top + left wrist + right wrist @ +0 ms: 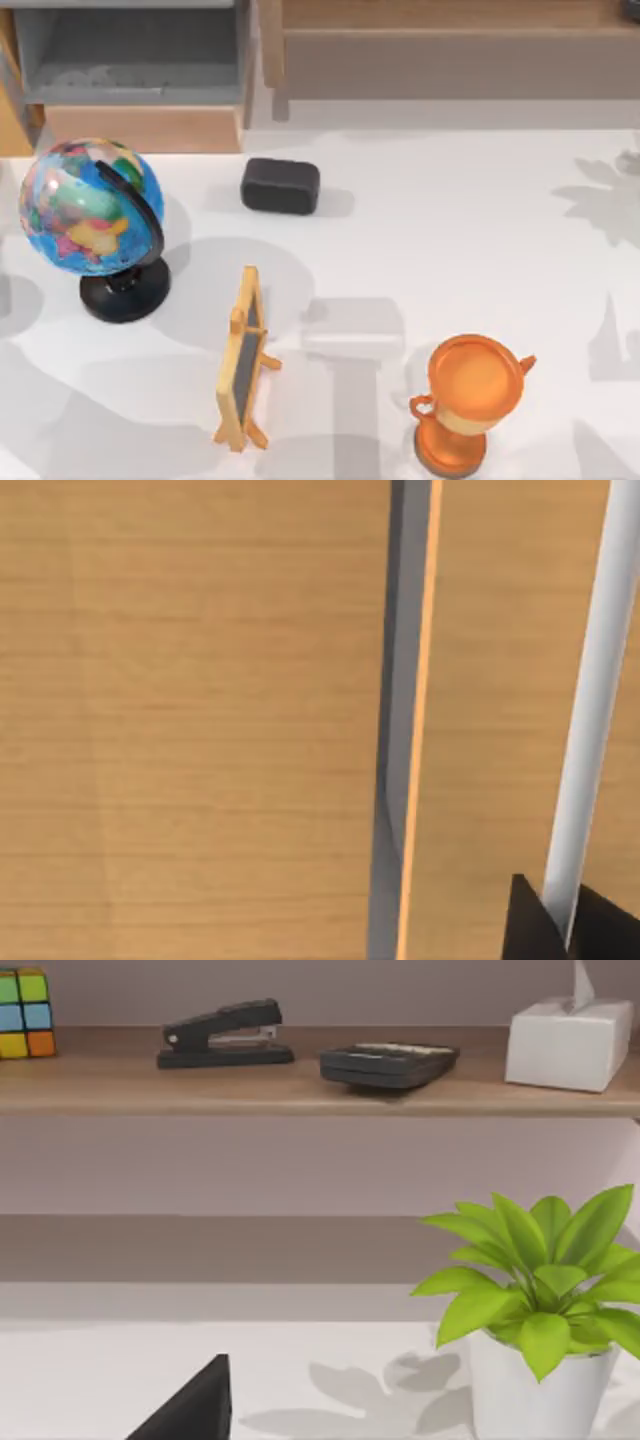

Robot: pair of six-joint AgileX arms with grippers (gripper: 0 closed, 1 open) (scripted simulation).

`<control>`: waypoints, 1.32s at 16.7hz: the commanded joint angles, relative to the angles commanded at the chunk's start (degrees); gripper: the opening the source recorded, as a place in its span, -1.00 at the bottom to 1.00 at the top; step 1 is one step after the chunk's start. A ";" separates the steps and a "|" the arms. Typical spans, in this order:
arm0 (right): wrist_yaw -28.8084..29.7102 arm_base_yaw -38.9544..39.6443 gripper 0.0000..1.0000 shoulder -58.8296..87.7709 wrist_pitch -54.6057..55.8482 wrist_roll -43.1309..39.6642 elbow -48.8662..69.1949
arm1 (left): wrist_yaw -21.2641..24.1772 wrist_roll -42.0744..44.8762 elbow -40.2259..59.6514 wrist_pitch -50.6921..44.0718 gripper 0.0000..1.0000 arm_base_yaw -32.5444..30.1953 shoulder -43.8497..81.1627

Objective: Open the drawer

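a fixed open compartment of the cabinet (140, 85), a shallow rectangular box with grey inner walls and floor and a plain light-wood front panel, sat at the far left of the white surface (450, 250) in the top view, and its grey inside lay bare to the camera above, the drawer itself at the left frame edge, mostly out of view. judged from the narrow gap behind its front in the left wrist view, the drawer was only a little open; how much travel was left could not be told, since the cabinet around it was cut off by the frame edge. the compartment looked empty, with a soft shadow across the floor, and the drawer's wooden front had a pale rod handle. in the left wrist view, light wood filled the picture close up, crossed by a grey gap with a bright orange edge and a pale rod, so the left hand (570, 925) was likely just at the drawer's woodwork; two dark tips stood on either side of the rod, but whether they were open or closed i cannot tell. just beside the drawer stood the blue globe on a black stand (95, 210), and near it a black rounded box (280, 186). farther out were a small wooden-framed blackboard easel (243, 360) and an orange trophy cup (472, 400). the longer wooden shelf with a grey-brown face (450, 60) ran along the far right. of the right hand (195, 1405) a dark corner showed over the surface near a green potted plant (535, 1310), parked; its state i cannot tell
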 joint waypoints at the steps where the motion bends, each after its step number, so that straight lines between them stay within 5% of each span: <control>1: 0.00 0.00 1.00 0.00 0.00 0.00 0.00 | 0.49 0.11 -2.03 1.14 -1.00 0.54 -0.96; 22: 0.00 0.00 1.00 0.00 0.00 0.00 0.00 | 7.01 0.36 -19.85 11.04 -1.00 6.89 -8.40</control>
